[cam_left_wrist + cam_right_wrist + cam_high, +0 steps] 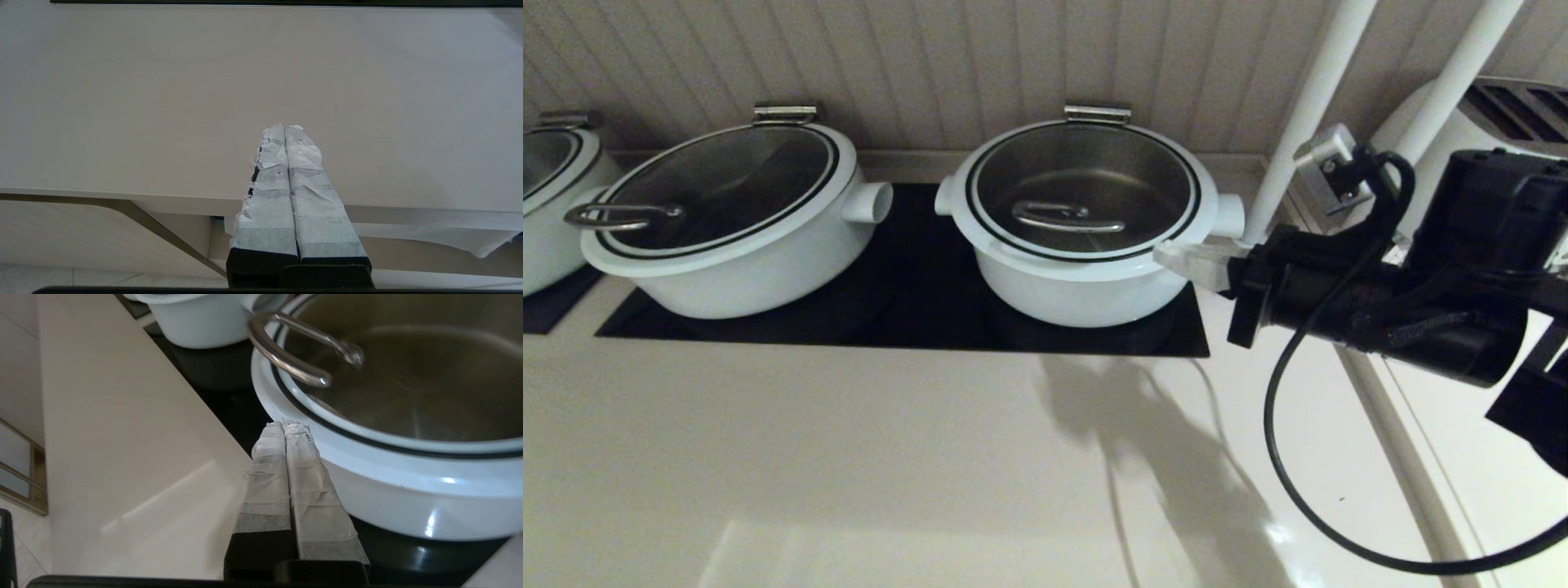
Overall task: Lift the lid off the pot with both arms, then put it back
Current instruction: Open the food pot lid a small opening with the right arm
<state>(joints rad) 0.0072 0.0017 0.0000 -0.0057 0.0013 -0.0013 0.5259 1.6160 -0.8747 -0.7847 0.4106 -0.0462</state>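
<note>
The lid (1083, 175) lies closed on the deep white pot (1078, 290), its steel loop handle (1067, 217) at the centre and its hinge (1097, 112) at the back. My right gripper (1172, 255) is shut and empty, with its taped tips at the lid's white rim on the pot's right front side. In the right wrist view the gripper (286, 424) sits against the rim (367, 457), below the loop handle (286, 363). My left gripper (284, 127) is shut and empty over bare counter; it is out of the head view.
A wider, shallower white pot (727, 237) with darker lid glass stands to the left on the same black mat (915, 318). Part of a third pot (547, 204) shows at the far left. Two white poles (1307, 114) rise at the right. Beige counter (849, 457) lies in front.
</note>
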